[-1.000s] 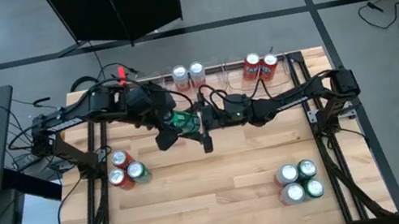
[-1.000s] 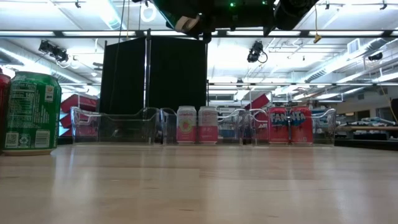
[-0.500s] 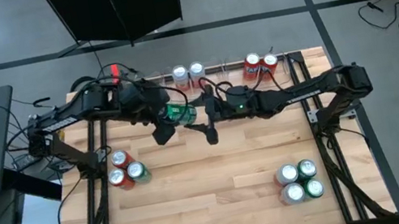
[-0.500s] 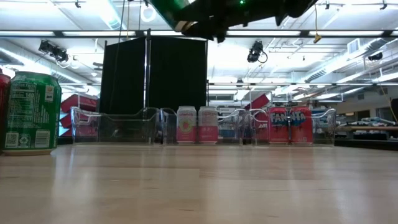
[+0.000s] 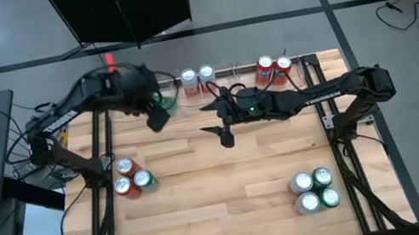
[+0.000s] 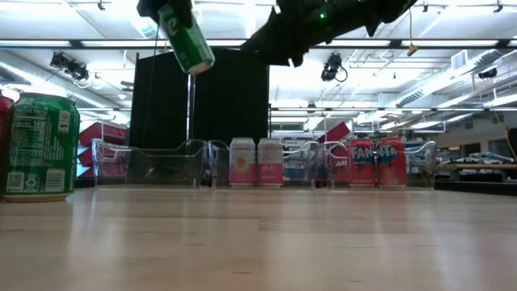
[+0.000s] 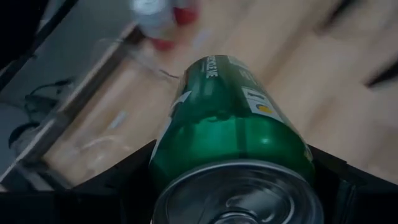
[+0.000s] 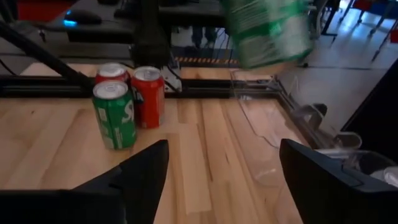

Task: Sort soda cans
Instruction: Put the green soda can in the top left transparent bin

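Note:
My left gripper (image 5: 156,109) is shut on a green soda can (image 5: 159,105), held high above the table's far-left part, over the clear trays (image 6: 149,166). In the low view the green can (image 6: 187,39) hangs tilted. My right gripper (image 5: 223,132) is open above the table's middle, apart from the can; its fingers spread wide in the right wrist view (image 8: 224,180). Two silver-white cans (image 5: 197,76) and two red cans (image 5: 274,67) stand in the far trays. Two red cans and a green one (image 5: 132,179) stand at the left, with several silver-white and green cans (image 5: 313,190) near right. My left gripper pinches the green can by its side wall near the silver top end (image 7: 186,155), one finger (image 7: 124,177) on each side. The fingers come from above and lie along the can. The can is lifted clear and hangs tilted, bottom end lowest.
A row of clear plastic trays (image 5: 236,70) runs along the far edge. Black frame rails (image 5: 101,167) border the table's left and right sides. Bare wood lies across the middle and near part (image 5: 223,193).
My left gripper has carried the green can from the table's middle toward the far-left, over the trays, and the can has come into the low view, tilted. My right gripper has drawn a little toward the right, away from the can.

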